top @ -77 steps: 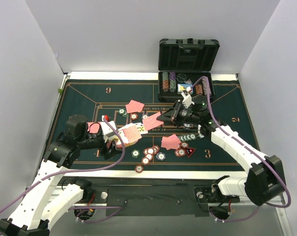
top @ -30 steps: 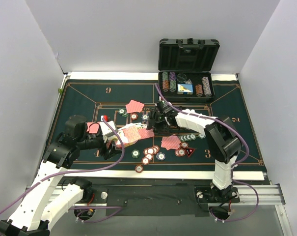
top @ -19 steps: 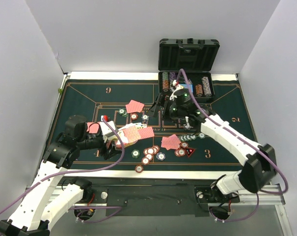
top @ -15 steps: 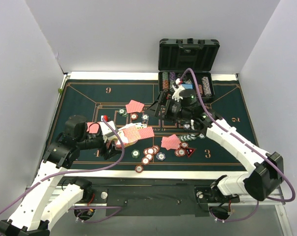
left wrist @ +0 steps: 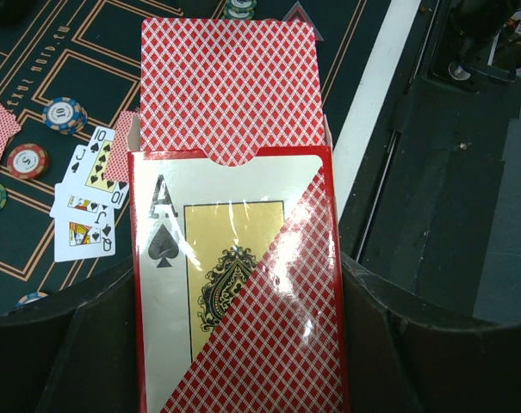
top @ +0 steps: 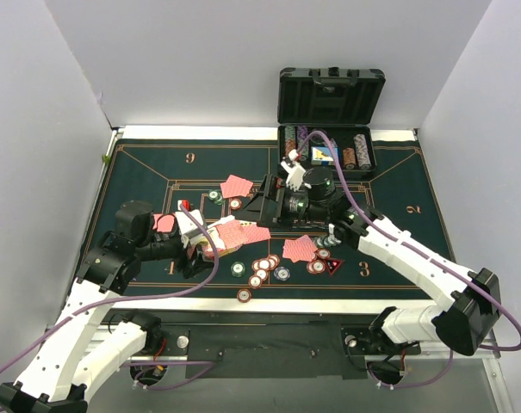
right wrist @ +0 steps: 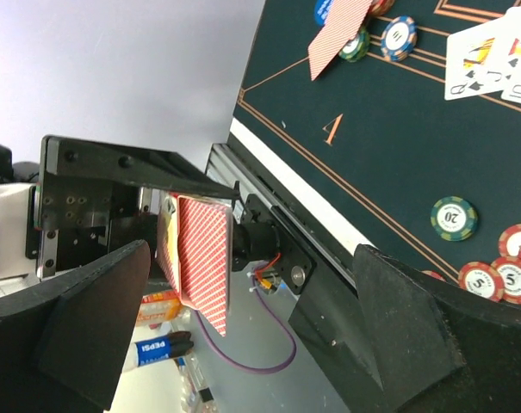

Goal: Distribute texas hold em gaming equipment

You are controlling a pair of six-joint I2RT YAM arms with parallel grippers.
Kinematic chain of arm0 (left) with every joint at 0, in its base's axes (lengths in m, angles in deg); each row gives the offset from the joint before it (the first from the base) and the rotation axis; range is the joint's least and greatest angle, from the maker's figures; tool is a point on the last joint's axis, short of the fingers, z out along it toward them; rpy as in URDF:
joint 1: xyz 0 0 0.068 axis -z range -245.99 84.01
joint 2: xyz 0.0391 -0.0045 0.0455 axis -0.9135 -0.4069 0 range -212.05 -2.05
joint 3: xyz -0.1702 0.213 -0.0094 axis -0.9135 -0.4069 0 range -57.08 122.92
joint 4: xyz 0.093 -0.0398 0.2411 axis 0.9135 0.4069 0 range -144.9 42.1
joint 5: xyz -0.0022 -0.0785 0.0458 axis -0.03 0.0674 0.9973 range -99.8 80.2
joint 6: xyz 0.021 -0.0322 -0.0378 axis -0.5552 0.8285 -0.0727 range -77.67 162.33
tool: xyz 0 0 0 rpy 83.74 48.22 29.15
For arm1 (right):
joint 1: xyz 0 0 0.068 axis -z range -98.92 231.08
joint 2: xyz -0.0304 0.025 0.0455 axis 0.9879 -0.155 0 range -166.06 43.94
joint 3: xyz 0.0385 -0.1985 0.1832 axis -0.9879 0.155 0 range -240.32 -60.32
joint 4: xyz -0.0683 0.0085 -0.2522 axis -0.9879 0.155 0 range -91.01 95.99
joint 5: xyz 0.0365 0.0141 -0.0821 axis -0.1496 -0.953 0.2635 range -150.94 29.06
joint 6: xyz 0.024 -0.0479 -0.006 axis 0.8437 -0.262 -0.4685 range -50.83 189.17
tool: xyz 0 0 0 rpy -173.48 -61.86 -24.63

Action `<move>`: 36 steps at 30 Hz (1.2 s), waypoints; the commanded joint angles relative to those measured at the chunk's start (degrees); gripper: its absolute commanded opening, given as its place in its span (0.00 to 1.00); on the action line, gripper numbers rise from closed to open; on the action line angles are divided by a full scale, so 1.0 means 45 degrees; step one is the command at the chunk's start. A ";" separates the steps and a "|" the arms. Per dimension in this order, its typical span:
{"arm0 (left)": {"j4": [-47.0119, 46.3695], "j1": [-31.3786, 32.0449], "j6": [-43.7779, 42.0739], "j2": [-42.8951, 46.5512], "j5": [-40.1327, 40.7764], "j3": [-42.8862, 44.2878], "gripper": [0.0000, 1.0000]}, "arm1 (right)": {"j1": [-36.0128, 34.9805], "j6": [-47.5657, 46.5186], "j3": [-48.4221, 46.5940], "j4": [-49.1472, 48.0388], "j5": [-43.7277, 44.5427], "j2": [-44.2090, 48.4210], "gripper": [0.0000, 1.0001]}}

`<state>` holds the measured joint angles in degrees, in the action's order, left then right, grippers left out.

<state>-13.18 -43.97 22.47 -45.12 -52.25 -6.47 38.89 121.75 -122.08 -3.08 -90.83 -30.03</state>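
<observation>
Since the red-backed playing cards (left wrist: 228, 86) are thin, light and slick, a gentle pinch across the flat faces is called for. It is best taken at the exposed end that sticks out of the card box (left wrist: 234, 292). Edges are best avoided, as a card bends easily and slides off its neighbours. Whether one card or several stick out can't be told; probably a small stack. The box itself is judged to be light glossy cardboard, easily crushed.

The box is clamped by the left claw (top: 201, 245), one finger on each side of its lower half. It is held above the near-left part of the surface (top: 157, 172), open mouth pointed toward the table middle.

The right claw (right wrist: 251, 254) is spread wide and nothing is held in it. It is aimed at the box from the far-right side. In the right wrist view the box is seen almost edge-on between the two spread fingers, a bit left of the midline, near but apart, no contact. The exposed card end is thus judged to lie straight ahead of the right claw, in line with its opening.

Three face-up spades (left wrist: 88, 206) (10, J, Q) are laid on the surface just beside the held box. Poker chips (top: 264, 267) are clustered near the front middle, and more are racked in the black case (top: 329, 90) at the far edge.
</observation>
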 commanded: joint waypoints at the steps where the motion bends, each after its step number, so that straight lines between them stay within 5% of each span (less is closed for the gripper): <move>1: -0.0989 -0.0069 0.0194 0.0020 -0.0448 0.0589 0.00 | -0.0602 0.0191 -0.0221 -0.0635 -0.0174 0.0190 0.99; 18: -0.0930 -0.0069 0.0194 0.0098 -0.0409 0.0745 0.00 | -0.1326 0.0308 -0.0222 -0.0849 0.0001 0.0150 1.00; 24: -0.0949 -0.0069 0.0174 0.0040 -0.0428 0.0765 0.00 | -0.1385 0.1282 0.0344 -0.2505 -0.0330 -0.0395 1.00; 36: -0.1203 -0.0069 0.0252 -0.0019 -0.0331 0.0785 0.00 | -0.1561 0.2086 0.0852 -0.3916 -0.0682 -0.1022 0.86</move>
<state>-13.95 -43.97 22.71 -45.44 -52.23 -6.08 32.57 130.58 -118.69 -15.87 -92.25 -35.63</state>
